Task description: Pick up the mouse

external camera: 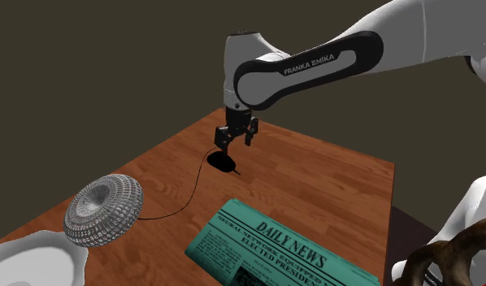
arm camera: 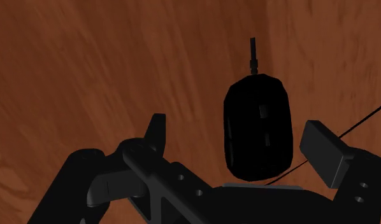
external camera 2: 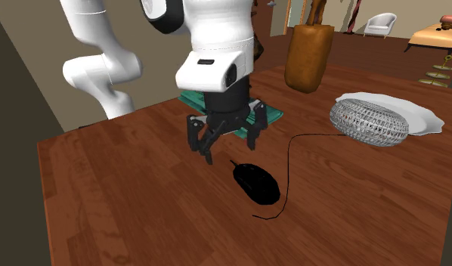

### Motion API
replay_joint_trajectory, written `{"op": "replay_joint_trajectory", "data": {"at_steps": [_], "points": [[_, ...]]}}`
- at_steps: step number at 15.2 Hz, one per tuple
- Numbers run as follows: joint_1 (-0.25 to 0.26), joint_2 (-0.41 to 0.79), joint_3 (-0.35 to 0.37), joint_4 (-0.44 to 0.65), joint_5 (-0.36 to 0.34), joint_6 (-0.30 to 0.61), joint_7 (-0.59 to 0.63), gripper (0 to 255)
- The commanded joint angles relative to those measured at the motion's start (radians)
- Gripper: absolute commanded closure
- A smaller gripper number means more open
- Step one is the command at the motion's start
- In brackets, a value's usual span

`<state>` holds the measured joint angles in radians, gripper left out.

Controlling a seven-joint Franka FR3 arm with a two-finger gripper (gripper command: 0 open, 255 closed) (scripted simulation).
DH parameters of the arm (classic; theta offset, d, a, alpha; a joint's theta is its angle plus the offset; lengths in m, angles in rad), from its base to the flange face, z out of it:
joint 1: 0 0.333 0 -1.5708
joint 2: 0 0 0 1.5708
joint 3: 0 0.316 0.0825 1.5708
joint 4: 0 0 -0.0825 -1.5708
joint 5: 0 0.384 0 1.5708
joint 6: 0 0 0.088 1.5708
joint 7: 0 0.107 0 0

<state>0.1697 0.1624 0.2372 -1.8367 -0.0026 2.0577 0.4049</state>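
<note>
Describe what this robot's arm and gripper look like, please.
The arm is glossy white with rounded, tube-like links and dark joint sections; one dark band carries white FRANKA EMIKA lettering. At its end sits an all-black two-finger gripper with angular linkages and flat, blocky fingertips.

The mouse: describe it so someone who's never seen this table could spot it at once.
On the wooden table, look just below the open black gripper. The mouse is the small black oval lying flat there, the only thing with a thin cable, unlike the green newspaper or grey mesh ring.
</note>
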Motion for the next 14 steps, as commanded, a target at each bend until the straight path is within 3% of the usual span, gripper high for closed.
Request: {"op": "replay_joint_trajectory", "data": {"at_steps": [1,3,13,14], "points": [[0.016,0.078,0.007,0.074,-0.013,0.003,0.019,0],[0.035,0.153,0.012,0.156,-0.027,-0.003,0.037,0],[0.038,0.186,0.007,0.098,-0.035,0.087,0.039,0],[0.038,0.186,0.007,0.099,-0.035,0.086,0.039,255]]}}
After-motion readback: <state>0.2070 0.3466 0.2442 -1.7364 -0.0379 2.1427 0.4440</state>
